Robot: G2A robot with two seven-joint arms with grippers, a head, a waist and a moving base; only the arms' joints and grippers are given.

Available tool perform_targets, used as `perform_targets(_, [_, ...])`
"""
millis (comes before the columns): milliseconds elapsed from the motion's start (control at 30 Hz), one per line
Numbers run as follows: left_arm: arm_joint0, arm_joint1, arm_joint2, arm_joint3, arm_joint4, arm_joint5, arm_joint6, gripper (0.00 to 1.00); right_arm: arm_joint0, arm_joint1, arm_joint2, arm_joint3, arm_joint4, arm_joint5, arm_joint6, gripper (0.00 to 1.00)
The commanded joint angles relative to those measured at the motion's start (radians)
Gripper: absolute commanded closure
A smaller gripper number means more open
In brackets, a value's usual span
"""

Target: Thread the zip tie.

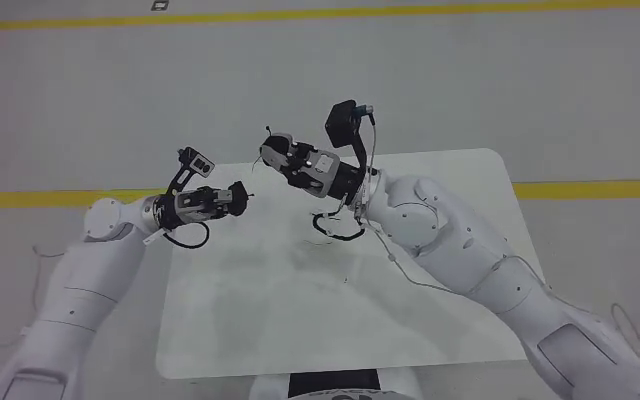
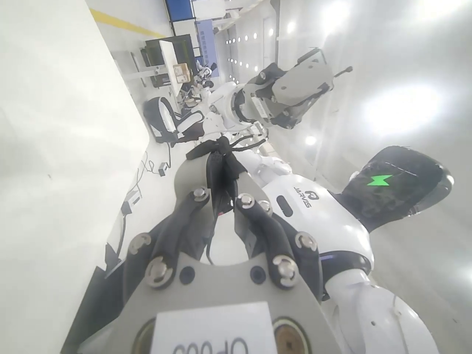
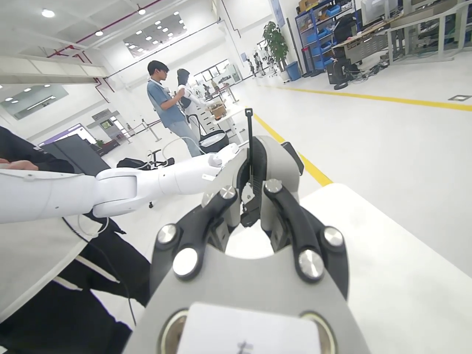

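A black zip tie (image 3: 250, 141) stands up from between my right gripper's fingers, its square head uppermost. My right gripper (image 3: 252, 165) is shut on the strap below the head. In the top view the right gripper (image 1: 275, 152) hangs above the table's far edge, with the zip tie (image 1: 268, 131) poking out toward the left arm. My left gripper (image 1: 238, 198) sits a short way to the left and is shut. A dark scrap juts past the left gripper's (image 2: 220, 156) tips; I cannot tell what it is. The left wrist view shows the right gripper (image 2: 324, 75) farther off.
The white table (image 1: 400, 300) lies below both arms. A black cable loop (image 1: 335, 228) hangs under the right forearm. Yellow floor lines (image 1: 560, 190) run past the table. People stand far off in the hall.
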Motion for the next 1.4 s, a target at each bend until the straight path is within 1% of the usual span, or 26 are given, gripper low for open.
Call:
perform_targets(0, [0.001,-0.008,-0.022,-0.001,-0.009,0.0,0.0,1.0,-0.012,0.008,0.014,-0.018,-0.033,0.0,0.016,1.0])
perform_targets(67, [0.008,-0.016,-0.041,-0.003,0.0,0.0,0.0,1.0,-0.02,0.017,0.022,-0.034,-0.055,0.0,0.032,1.0])
perform_targets(100, [0.012,-0.022,-0.052,-0.011,-0.001,0.0,0.0,1.0,-0.025,0.023,0.025,-0.047,-0.062,0.0,0.037,1.0])
perform_targets(167, [0.02,-0.029,-0.061,-0.017,0.01,0.0,0.0,1.0,-0.031,0.032,0.025,-0.063,-0.067,0.0,0.036,1.0])
perform_targets(233, [0.026,-0.037,-0.065,-0.029,0.02,0.0,0.0,1.0,-0.033,0.044,0.013,-0.081,-0.074,0.0,0.035,1.0])
perform_targets(333, [0.029,-0.046,-0.071,-0.034,0.033,0.0,0.0,1.0,-0.028,0.061,-0.009,-0.096,-0.075,0.0,0.018,1.0])
perform_targets(533, [0.036,-0.059,-0.078,-0.032,0.041,0.0,0.0,1.0,0.006,0.095,-0.066,-0.098,-0.068,0.0,-0.031,1.0])
perform_targets(633, [0.039,-0.062,-0.085,-0.032,0.041,0.0,0.0,1.0,0.031,0.108,-0.102,-0.102,-0.081,0.0,-0.083,1.0])
perform_targets(667, [0.041,-0.064,-0.088,-0.032,0.039,0.0,0.0,1.0,0.046,0.113,-0.123,-0.099,-0.092,0.0,-0.114,1.0])
perform_targets(1000, [0.043,-0.066,-0.094,-0.034,0.039,0.0,0.0,1.0,0.045,0.113,-0.122,-0.101,-0.095,0.0,-0.115,1.0])
perform_targets(1033, [0.046,-0.066,-0.092,-0.042,0.047,0.006,0.021,1.0,0.041,0.113,-0.12,-0.106,-0.115,0.0,-0.11,1.0])
perform_targets(1067, [0.047,-0.066,-0.09,-0.052,0.059,0.016,0.024,1.0,0.035,0.113,-0.118,-0.1,-0.127,0.0,-0.102,1.0])
perform_targets(1167, [0.052,-0.064,-0.098,-0.062,0.065,0.022,0.027,1.0,0.031,0.115,-0.115,-0.117,-0.158,0.0,-0.104,1.0])
perform_targets(1300, [0.053,-0.063,-0.102,-0.065,0.069,0.03,0.018,1.0,0.052,0.126,-0.134,-0.123,-0.194,0.0,-0.109,1.0])
perform_targets(1367, [0.053,-0.063,-0.102,-0.068,0.068,0.033,0.012,1.0,0.068,0.135,-0.153,-0.122,-0.209,0.0,-0.133,1.0])
